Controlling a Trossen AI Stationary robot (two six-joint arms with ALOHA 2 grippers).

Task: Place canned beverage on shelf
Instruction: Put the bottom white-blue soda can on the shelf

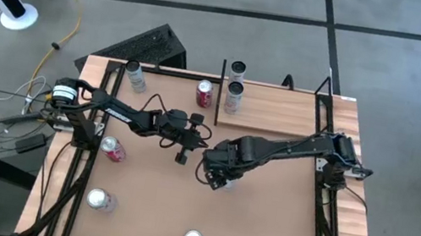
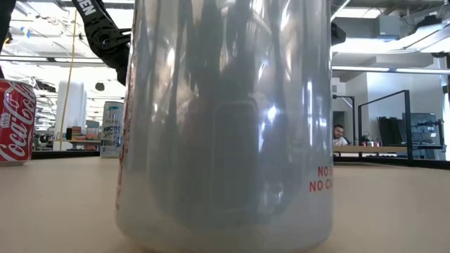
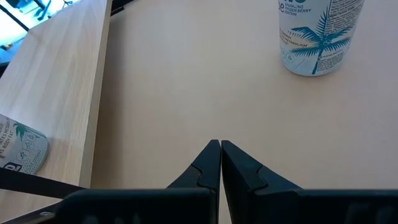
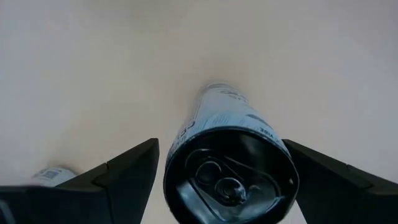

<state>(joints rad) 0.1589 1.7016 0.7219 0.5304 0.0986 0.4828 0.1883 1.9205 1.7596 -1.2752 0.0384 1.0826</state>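
Where the right hand straddles, can cropped.

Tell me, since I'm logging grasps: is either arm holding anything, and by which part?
Nothing is held yet. The right gripper has open jaws on either side of a standing can, with gaps showing. The left gripper is shut on nothing.

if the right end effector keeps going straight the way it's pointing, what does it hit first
The right end effector points down with fingers open on either side of a silver can; it would meet that can first, or the tabletop beneath.
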